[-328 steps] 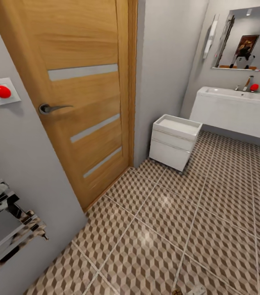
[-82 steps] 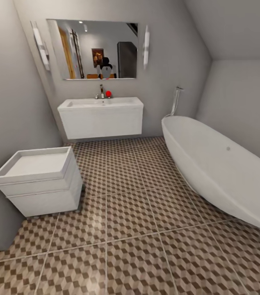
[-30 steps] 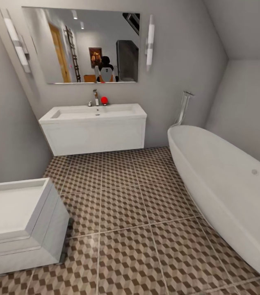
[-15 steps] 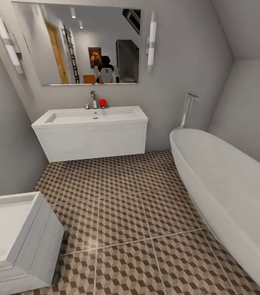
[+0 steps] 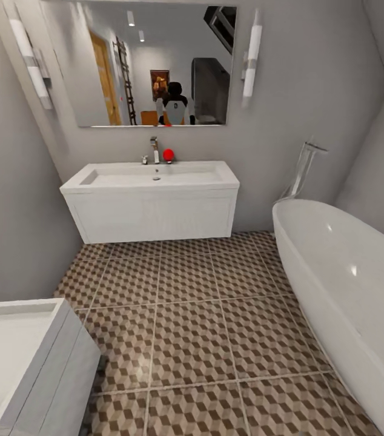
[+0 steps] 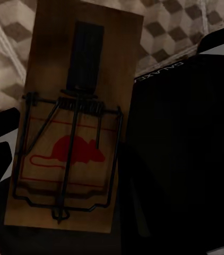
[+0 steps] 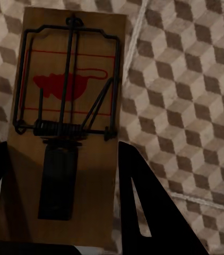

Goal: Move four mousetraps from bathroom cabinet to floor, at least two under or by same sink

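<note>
**Both tools carry a mousetrap above the bathroom tiles, facing the sink**

In the head view, the square white drawer cabinet sits at the near left against the grey wall. Further back, a tube wall light hangs beside a wide mirror, whose reflection shows a wooden door, a ladder-like rack and the robot. Below the mirror the sink tops a white vanity; a chrome tap and a small red ball-like object stand at the back rim of the basin. A second tube light is mounted to the right of the mirror. The bathroom floor, tiled in a brown, beige and tan cube pattern, stretches from the vanity toward the camera. The white oval bathtub runs along the right side, with a chrome filler at its far end.

In the left wrist view, the left tool is pinching a mousetrap, a brown wooden slab with a red mouse print and dark wire spring; black robot body parts sit close beside it, with floor tiles behind.

In the right wrist view, the right tool is pinching a second mousetrap of the same kind, held over the patterned tiles with black fingers on either side.
</note>
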{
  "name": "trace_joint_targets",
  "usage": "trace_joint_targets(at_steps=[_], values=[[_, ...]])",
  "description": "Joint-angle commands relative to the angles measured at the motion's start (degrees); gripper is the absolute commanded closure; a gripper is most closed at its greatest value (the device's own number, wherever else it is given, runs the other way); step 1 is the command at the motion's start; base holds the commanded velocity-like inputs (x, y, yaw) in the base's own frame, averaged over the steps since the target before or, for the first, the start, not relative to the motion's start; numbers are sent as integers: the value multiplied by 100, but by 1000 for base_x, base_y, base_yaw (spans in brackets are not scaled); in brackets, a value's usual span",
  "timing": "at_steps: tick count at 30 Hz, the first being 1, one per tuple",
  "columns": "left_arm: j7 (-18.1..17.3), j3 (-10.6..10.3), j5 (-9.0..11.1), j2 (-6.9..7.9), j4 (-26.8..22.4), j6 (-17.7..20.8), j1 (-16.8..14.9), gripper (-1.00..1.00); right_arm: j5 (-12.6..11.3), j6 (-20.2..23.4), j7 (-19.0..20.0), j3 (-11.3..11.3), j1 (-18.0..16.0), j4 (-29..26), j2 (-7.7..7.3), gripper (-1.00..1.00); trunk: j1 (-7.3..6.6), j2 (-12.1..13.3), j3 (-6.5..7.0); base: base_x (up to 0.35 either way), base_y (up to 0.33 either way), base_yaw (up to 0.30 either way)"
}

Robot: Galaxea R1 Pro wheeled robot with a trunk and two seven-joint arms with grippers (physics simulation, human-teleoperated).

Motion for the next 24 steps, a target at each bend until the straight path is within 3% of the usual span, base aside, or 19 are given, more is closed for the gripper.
trace_joint_targets(at_steps=[1, 7, 24], values=[[-35, -27, 61, -5, 22, 19, -9, 100, -6, -32, 27, 2, -5, 16, -2, 100, 3, -2, -5, 333, 0, 289], [-35, -27, 61, -5, 21, 19, -9, 100, -6, -30, 27, 2, 4, 16, -2, 100, 3, -2, -5, 333, 0, 170], [-35, -27, 67, -5, 19, 19, -9, 100, -6, -35, 27, 2, 15, 16, -2, 100, 3, -2, -5, 333, 0, 6]])
